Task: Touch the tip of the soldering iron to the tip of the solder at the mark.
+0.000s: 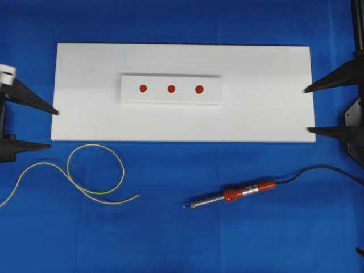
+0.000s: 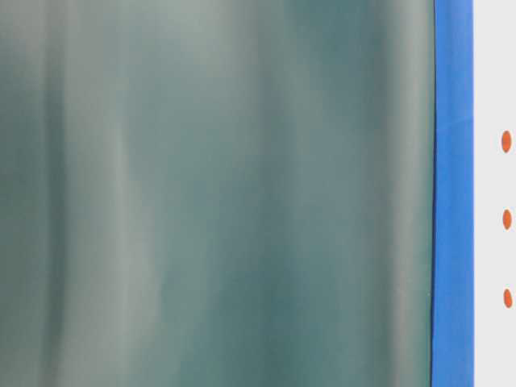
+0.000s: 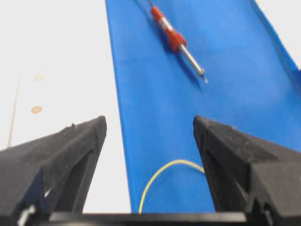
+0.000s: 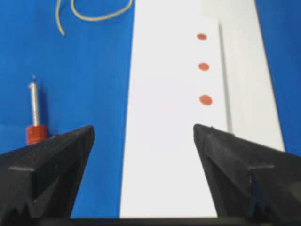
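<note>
Work surface is covered by a blue cloth (image 1: 187, 239). A large white board (image 1: 267, 108) is laid flat on it. In front of the board, the solder (image 1: 94, 170) is seen in loose loops at left; the soldering iron (image 1: 236, 193) is laid at right, its black cord (image 1: 324, 169) trailing rightwards.

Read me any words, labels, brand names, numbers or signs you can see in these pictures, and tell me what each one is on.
No readable text anywhere.
Raised white block: three plain red dots, no lettering.
Silver-shafted soldering iron with red-orange handle: any marking too small and blurred to read.
Thin yellow solder wire: unmarked.
</note>
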